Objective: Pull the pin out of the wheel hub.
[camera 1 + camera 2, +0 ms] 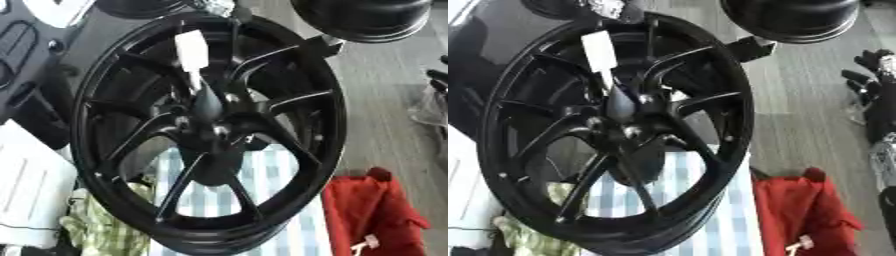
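Grey floor, wheel hub, blank tag

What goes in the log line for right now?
wheel hub: pin in, not pulled | right hand: at right edge, apart from hub | left hand: at top edge, by the wheel's far rim

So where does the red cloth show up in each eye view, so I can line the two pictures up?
Left eye view: the red cloth sits in the lower right corner, just right of the black wheel's lower rim.
Right eye view: the same cloth is at lower right, a little farther from the right edge.
Shared landmark: the white tag standing up above the wheel's centre, in both views.
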